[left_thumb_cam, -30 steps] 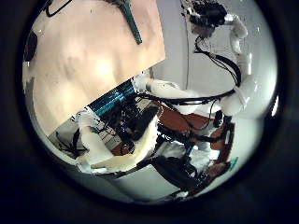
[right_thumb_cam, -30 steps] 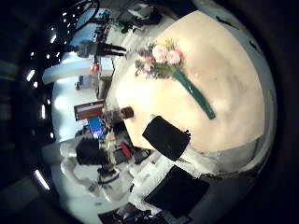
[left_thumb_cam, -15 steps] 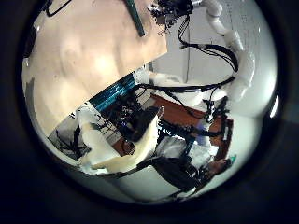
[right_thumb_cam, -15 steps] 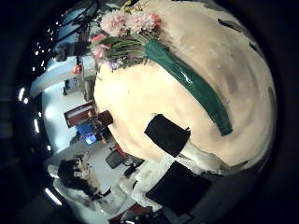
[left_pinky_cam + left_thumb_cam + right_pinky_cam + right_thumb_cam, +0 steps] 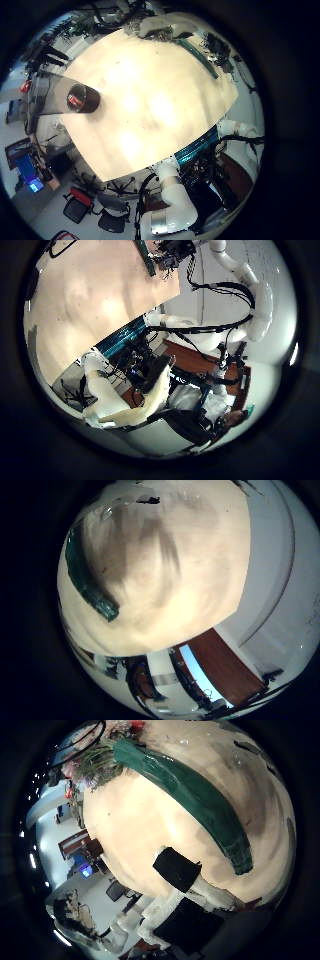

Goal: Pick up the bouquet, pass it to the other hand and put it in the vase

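The bouquet lies flat on the pale tabletop (image 5: 150, 835). Its long green wrap (image 5: 190, 800) fills much of the right thumb side palm view, with the flowers (image 5: 95, 758) at one end. The wrap (image 5: 88, 580) also shows at the rim of the right little finger side view. My right hand (image 5: 185, 875) hovers close over the wrap, fingers relaxed and touching nothing. From the left thumb side view, the right hand (image 5: 168, 252) hangs over the bouquet's stem end (image 5: 147, 256). A clear glass vase (image 5: 62, 95) stands on the table beneath my left hand (image 5: 120, 405), which holds nothing.
The table's edge (image 5: 215, 120) runs near the left arm's side. Desks, chairs and shelves (image 5: 190, 360) stand beyond the table. The right arm (image 5: 170, 25) reaches over the table's far side.
The right hand has dropped toward the bouquet, whose wrap now looms much larger in its palm view. In the left thumb view the right arm has swung over the stem end. The left hand stays still.
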You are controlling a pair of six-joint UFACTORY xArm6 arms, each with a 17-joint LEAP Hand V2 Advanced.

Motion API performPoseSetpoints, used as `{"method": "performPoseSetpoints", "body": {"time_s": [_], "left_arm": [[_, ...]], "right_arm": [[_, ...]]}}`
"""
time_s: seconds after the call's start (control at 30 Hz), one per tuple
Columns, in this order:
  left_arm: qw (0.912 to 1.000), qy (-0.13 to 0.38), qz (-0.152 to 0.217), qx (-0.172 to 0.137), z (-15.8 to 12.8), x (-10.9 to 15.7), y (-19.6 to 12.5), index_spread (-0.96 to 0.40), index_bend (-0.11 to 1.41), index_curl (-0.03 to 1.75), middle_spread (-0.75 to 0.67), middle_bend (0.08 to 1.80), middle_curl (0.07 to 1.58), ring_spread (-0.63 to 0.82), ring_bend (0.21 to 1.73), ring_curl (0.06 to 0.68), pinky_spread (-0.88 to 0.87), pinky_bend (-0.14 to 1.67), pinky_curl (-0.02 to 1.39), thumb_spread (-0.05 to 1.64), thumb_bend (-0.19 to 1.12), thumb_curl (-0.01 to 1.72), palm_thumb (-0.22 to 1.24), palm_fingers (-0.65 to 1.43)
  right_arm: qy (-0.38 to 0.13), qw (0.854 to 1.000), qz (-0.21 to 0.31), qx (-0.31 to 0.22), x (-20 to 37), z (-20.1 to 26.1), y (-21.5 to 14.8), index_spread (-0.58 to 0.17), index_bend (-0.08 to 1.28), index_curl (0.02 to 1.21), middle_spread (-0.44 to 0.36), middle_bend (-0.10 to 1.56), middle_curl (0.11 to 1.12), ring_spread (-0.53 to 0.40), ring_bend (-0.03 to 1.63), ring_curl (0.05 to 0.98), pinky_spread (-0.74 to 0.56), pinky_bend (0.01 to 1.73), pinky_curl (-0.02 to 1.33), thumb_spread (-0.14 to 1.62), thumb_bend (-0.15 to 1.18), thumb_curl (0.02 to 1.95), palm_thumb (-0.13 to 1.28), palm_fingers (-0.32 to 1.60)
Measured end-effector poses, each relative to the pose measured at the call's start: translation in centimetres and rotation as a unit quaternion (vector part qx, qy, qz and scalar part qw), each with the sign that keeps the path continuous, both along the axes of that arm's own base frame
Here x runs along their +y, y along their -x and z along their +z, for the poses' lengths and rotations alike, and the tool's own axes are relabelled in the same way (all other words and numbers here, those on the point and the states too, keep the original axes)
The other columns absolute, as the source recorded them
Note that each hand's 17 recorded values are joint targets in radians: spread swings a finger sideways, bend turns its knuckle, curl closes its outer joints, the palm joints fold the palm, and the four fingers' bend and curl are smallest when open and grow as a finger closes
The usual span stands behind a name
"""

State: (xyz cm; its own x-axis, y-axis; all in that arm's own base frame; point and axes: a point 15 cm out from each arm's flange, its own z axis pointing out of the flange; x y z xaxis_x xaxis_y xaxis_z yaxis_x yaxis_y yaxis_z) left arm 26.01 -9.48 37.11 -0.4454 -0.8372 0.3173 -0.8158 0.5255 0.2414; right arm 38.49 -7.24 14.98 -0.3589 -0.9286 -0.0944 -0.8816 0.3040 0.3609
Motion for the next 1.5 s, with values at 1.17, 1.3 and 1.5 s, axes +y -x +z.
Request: {"method": "performPoseSetpoints", "body": {"time_s": [1.17,1.3,1.5], "left_arm": [[0.9999,-0.004,0.002,-0.012,1.1,0.3,0.6,-0.04,0.19,0.44,0.27,0.18,0.3,0.54,0.36,0.194,0.64,0.23,0.15,1.15,-0.02,0.28,0.2,0.24],[1.0,-0.004,0.0,-0.008,1.1,0.2,0.9,-0.04,0.19,0.43,0.27,0.18,0.3,0.54,0.36,0.195,0.64,0.23,0.15,1.15,-0.02,0.28,0.2,0.24],[1.0,-0.004,0.0,-0.009,1.4,0.1,0.8,-0.04,0.19,0.43,0.27,0.18,0.3,0.54,0.35,0.196,0.64,0.23,0.15,1.15,-0.02,0.28,0.21,0.24]], "right_arm": [[0.014,1.0,-0.002,-0.019,0.3,-4.6,-1.4,-0.21,0.2,0.41,-0.032,0.55,0.5,-0.174,1.06,0.329,-0.05,0.89,0.0,1.1,-0.01,0.4,0.58,0.62],[0.013,1.0,0.004,-0.013,0.7,-5.1,-1.2,-0.268,0.2,0.43,-0.09,0.63,0.53,-0.225,1.12,0.353,-0.24,1.04,0.02,1.08,0.0,0.42,0.67,0.93],[0.016,1.0,0.008,-0.023,0.8,-4.4,-1.6,-0.369,0.52,0.61,-0.152,0.85,0.65,-0.228,1.16,0.425,-0.36,1.19,0.14,1.05,0.01,0.46,0.83,1.32]]}}
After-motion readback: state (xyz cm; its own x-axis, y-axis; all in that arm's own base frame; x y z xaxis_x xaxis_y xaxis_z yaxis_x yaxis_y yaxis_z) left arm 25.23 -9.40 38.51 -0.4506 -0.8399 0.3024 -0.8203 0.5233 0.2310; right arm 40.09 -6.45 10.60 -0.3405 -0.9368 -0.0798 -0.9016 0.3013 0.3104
